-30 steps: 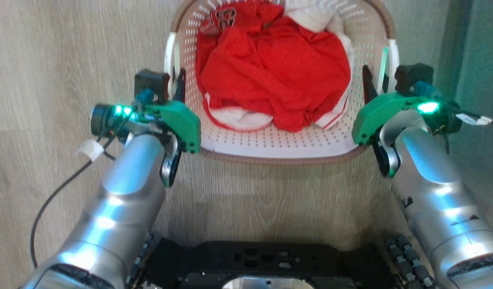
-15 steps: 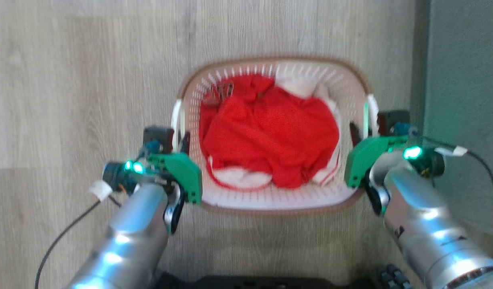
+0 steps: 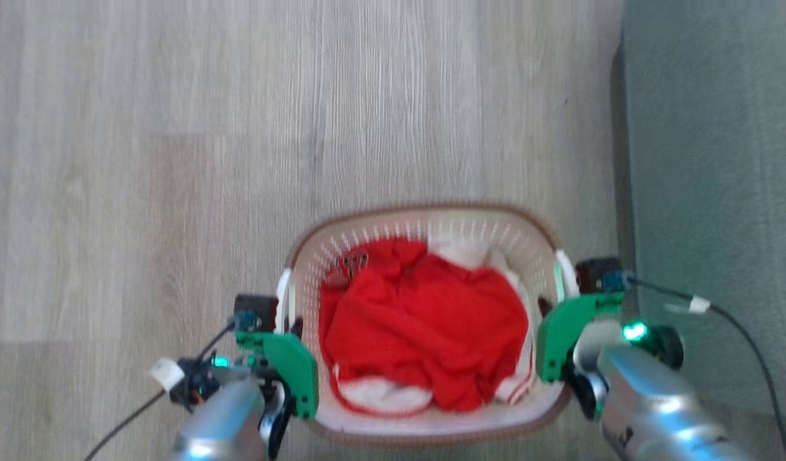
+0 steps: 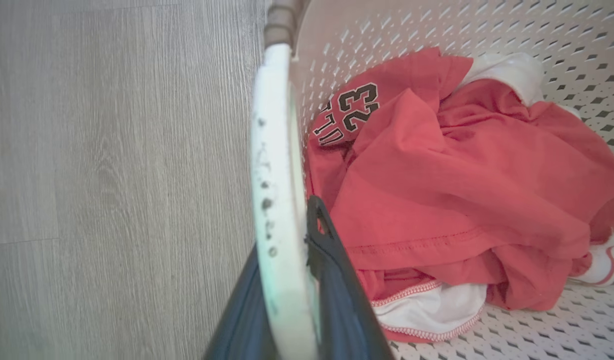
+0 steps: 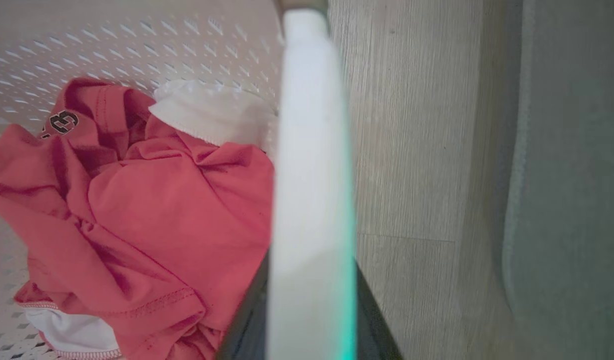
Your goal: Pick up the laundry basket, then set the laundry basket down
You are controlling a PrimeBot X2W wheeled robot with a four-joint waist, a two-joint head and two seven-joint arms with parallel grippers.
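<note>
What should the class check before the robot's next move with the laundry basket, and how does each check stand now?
1. Left gripper: fingers on both sides of the white left handle of the cream-white perforated plastic laundry basket: ok.
2. Right gripper: fingers on both sides of the white right handle: ok.
3. Red and white clothes lie inside, nothing over the brown rim: ok.
4. Basket clear of the pale wood-look floor: cannot tell.
5. Gap between the right gripper and the grey-green surface beside it: narrow; cannot tell.
</note>
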